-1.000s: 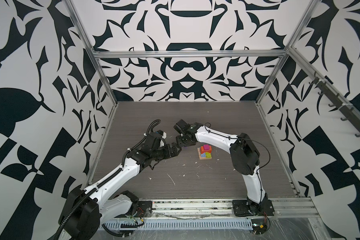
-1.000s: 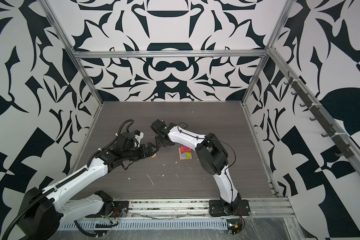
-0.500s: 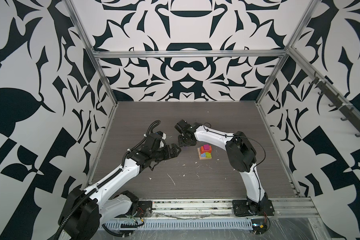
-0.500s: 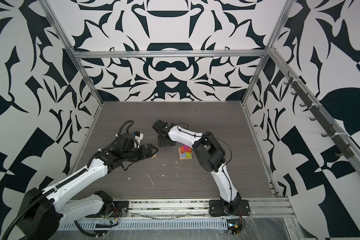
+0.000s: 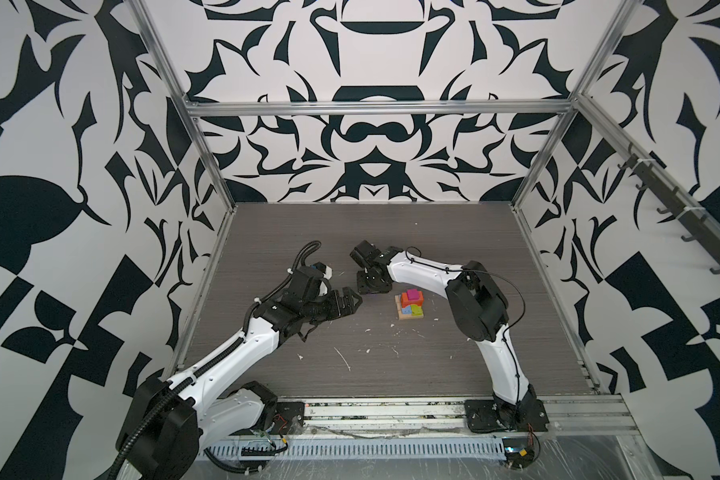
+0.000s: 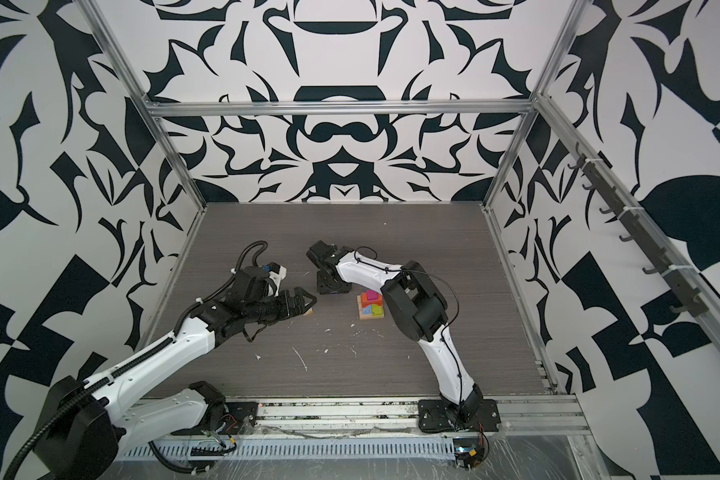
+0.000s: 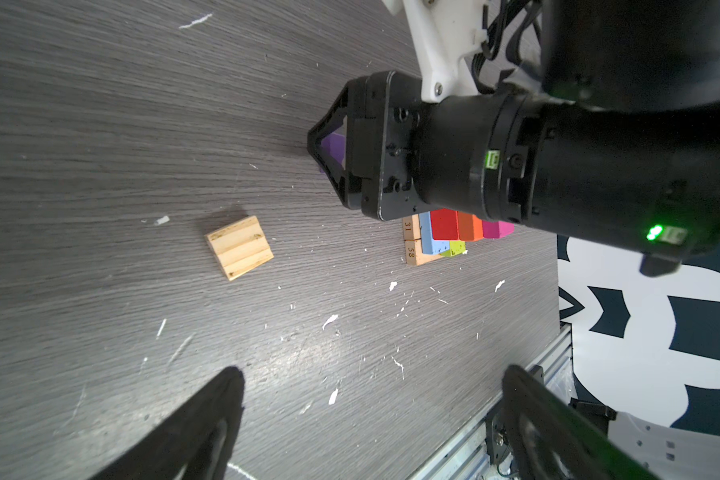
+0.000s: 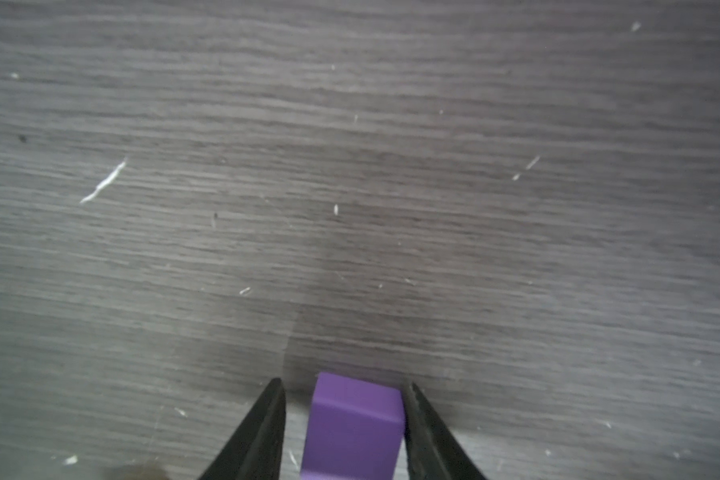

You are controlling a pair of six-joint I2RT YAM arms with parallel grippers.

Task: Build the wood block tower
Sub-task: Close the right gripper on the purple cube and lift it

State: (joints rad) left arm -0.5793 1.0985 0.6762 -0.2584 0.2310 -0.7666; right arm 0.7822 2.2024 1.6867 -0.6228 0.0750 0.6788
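Note:
The wood block tower (image 5: 411,305) (image 6: 371,305) (image 7: 445,235) is a low stack in mid-table: tan planks below, then blue, lime, red and orange pieces, with magenta on top. Left of it, my right gripper (image 5: 371,286) (image 6: 331,286) (image 8: 342,384) points down at the table and straddles a purple block (image 8: 354,424) (image 7: 334,147). One finger touches the block and a narrow gap shows at the other. My left gripper (image 5: 352,303) (image 6: 308,301) (image 7: 373,374) stands wide open and empty, above a loose tan cube (image 7: 239,247) (image 6: 308,312).
White flecks and scratches are scattered over the grey wood-grain table (image 5: 391,361). An aluminium rail (image 5: 391,409) runs along the front edge, and patterned walls close the other three sides. The two grippers are close together left of the tower.
The right gripper's jaws have narrowed around the purple block and its wrist has shifted slightly. The left arm has barely moved and stays open.

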